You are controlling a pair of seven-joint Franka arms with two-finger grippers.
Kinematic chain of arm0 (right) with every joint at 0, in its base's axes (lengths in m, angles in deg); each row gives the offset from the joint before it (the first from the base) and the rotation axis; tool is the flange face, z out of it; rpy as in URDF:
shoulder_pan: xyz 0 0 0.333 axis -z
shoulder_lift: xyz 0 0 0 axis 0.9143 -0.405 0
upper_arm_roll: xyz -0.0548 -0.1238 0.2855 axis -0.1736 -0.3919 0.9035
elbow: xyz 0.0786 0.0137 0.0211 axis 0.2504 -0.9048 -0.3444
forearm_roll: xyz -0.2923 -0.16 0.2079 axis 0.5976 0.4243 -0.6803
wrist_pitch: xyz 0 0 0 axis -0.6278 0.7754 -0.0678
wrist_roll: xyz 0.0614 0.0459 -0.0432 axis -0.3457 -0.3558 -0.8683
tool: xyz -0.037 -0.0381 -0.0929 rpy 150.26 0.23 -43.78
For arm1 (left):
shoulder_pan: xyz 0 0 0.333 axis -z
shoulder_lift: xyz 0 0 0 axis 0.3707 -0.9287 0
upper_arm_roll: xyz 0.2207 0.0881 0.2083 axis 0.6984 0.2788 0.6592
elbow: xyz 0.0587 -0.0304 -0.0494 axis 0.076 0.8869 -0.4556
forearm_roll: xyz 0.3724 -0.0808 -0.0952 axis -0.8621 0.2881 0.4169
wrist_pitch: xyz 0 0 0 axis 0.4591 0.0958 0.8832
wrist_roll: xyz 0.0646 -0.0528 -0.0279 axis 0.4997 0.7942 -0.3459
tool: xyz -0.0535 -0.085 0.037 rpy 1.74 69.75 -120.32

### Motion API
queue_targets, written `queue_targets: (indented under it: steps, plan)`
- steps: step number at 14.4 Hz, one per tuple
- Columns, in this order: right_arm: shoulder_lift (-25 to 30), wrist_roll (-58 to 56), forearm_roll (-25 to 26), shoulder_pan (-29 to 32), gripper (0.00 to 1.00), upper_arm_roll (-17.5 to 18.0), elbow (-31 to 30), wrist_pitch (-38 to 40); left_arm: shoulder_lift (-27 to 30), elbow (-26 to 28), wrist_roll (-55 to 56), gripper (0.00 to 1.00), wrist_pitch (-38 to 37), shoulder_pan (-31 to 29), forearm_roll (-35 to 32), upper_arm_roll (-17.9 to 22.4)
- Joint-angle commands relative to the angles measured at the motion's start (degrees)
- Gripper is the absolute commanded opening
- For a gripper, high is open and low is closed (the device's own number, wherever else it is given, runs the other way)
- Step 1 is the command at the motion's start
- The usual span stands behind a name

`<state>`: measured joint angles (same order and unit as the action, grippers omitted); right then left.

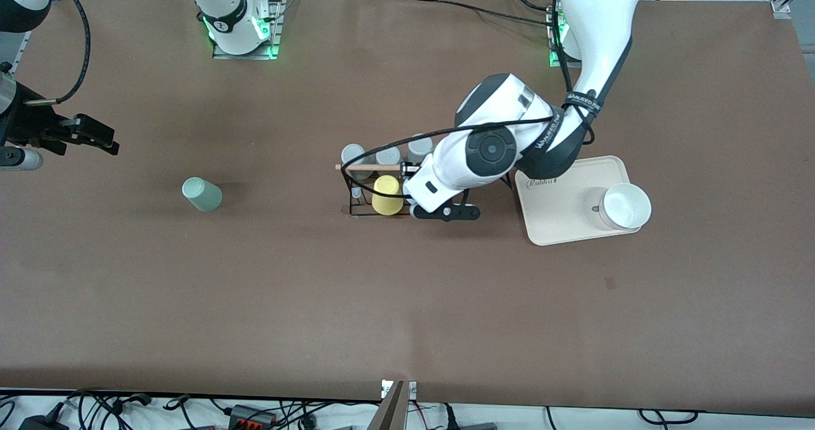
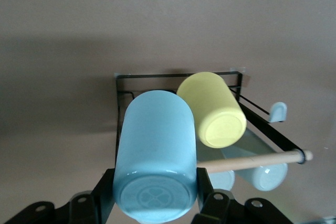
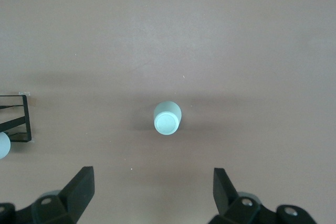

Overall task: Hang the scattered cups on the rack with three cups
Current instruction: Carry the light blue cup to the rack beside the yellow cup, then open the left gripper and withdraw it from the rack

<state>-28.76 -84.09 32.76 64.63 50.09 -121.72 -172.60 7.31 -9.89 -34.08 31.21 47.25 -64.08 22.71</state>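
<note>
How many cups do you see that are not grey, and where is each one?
3. The yellow cup hangs on the rack. The light blue cup is held in the left gripper at the rack. The sage-green cup stands on the table toward the right arm's end.

sage cup [image 1: 202,194] on table (upturned), blue cup [image 2: 156,156] at rack [image 2: 178,80]

Light: bright, even, coming from above.
Shadows: soft, short one beside the green cup [image 1: 202,194]; a wide dim band on the table [image 2: 63,51].
Glare: green lamps shine at both bases.
Focus: all views sharp.
</note>
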Motion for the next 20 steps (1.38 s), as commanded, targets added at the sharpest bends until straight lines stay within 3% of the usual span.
queue_targets:
  steps: [1,4,5,6,7,13,17,20]
  plan:
    - [0.66,-0.58,0.84,0.16,1.00,0.03,-0.73,-0.42,-2.49,-1.92,-0.04,0.15,0.38,2.28,-2.91,0.78]
    - [0.66,-0.58,0.75,0.16,1.00,0.03,-0.73,-0.42,-5.39,-1.83,-1.53,0.25,5.11,2.98,-3.62,0.69]
    - [0.66,-0.58,0.75,0.16,1.00,0.03,-0.73,-0.42,-6.01,-1.83,-1.53,0.42,5.83,3.34,-3.88,0.69]
    - [0.57,-0.58,0.75,0.25,1.00,0.03,-0.73,-0.42,-6.01,-1.83,-1.62,0.77,5.83,3.08,-3.97,0.78]
    - [0.57,-0.58,0.75,0.25,1.00,0.03,-0.73,-0.42,-5.49,-2.26,-1.71,1.00,5.14,2.56,-4.06,0.87]
    - [-0.22,-0.58,0.75,-0.01,1.00,0.03,-0.38,-0.42,5.83,-2.71,-6.28,1.00,-5.67,-8.58,-8.97,2.28]
    - [-1.62,0.12,0.40,-0.19,1.00,0.12,-0.11,-0.25,9.89,-2.53,-9.17,1.00,-13.92,-15.19,-10.73,2.19]
    - [-2.85,0.12,-0.56,-0.01,1.00,0.20,0.94,-0.77,11.82,-1.83,-11.81,1.00,-16.13,-18.18,-10.83,2.10]
